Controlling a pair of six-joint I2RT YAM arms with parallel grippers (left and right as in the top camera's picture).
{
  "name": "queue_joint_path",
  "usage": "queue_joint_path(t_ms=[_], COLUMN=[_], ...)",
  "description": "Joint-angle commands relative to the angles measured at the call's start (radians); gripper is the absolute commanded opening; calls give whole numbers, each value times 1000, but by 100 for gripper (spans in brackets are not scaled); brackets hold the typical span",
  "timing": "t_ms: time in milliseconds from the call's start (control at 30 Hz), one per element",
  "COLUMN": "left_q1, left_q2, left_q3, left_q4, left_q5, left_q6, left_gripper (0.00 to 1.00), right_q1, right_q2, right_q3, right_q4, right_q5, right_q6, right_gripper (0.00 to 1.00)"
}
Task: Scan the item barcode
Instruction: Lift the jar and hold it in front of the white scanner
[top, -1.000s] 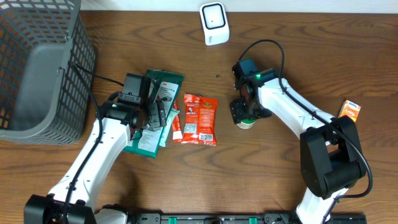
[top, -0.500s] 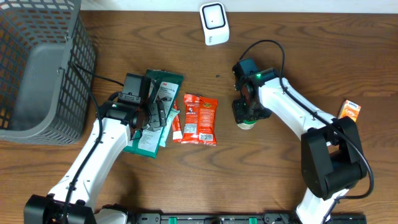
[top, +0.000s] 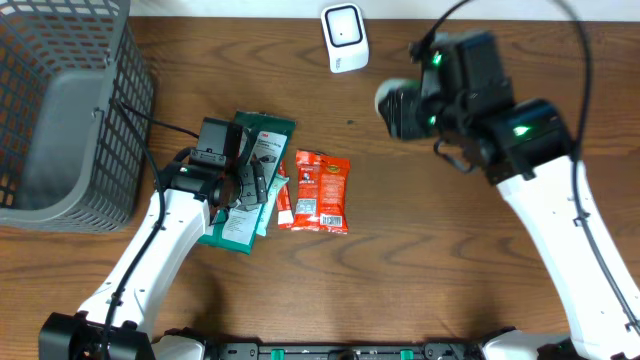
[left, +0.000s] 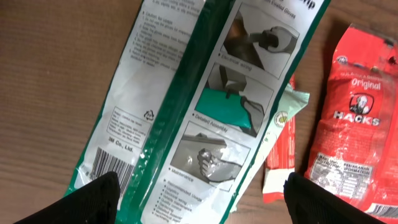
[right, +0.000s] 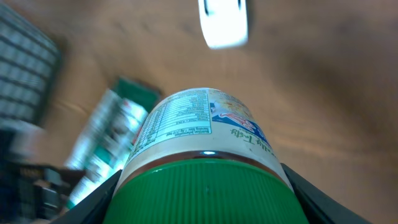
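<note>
My right gripper (top: 418, 110) is shut on a white-labelled jar (top: 396, 108) with a green ribbed lid and holds it in the air, lid end toward the wrist. In the right wrist view the jar (right: 202, 121) fills the lower middle, its lid (right: 205, 193) pressed between both fingers (right: 93, 202), and its far end points at the white barcode scanner (right: 224, 22). The scanner (top: 344, 38) stands at the table's far edge. My left gripper (left: 199, 199) hangs open over a green and white packet (left: 186, 106), touching nothing.
A red Hacks sweet packet (top: 320, 190) lies beside the green and white packet (top: 250, 180). A grey mesh basket (top: 60, 110) fills the far left corner. The raised right arm (top: 540, 180) covers the table's right side in the overhead view.
The right gripper closed on the jar where it stood on the table, then lifted it high and toward the scanner. The left arm has not moved.
</note>
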Motion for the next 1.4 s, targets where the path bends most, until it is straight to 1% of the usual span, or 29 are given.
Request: queue_joint_path(t_ms=[0,100,200,267,433,467,500,533,700,733,867,967,1367], left_q1=[1,1,1,1,1,1,1,1,1,1,1,1,1], left_q2=[4,4,4,4,4,4,4,4,4,4,4,4,4], left_q3=[-3,-3,-3,-3,-3,-3,-3,-3,-3,-3,-3,-3,-3], left_q4=[-1,-1,-1,-1,-1,-1,-1,-1,-1,-1,-1,-1,-1], left_q5=[-5,-5,-5,-5,-5,-5,-5,-5,-5,-5,-5,-5,-5], left_q6=[2,2,2,2,2,2,2,2,2,2,2,2,2], left_gripper=[85,85,85,85,85,85,85,85,85,85,85,84,85], right_q1=[-13,-13,-13,-13,-13,-13,-13,-13,-13,-14,-16,-27,-46], right_q2=[76,137,216,322,521,592,610,669,818,857,943,988,1003], right_q3=[148,174,172,172,172,172,172,172,172,172,172,172,172], right_q4=[17,103,208,349,650,798,839,967,1268,1341,1505,1556,1556], right_q5=[-23,-15,-5,1,53,55,56,75,212,224,225,224,208], right_q6=[14,14,14,13,-7,-34,-35,-35,-35,-35,-35,-31,-31], right_gripper=[10,9,5,1,1,1,1,1,1,1,1,1,1])
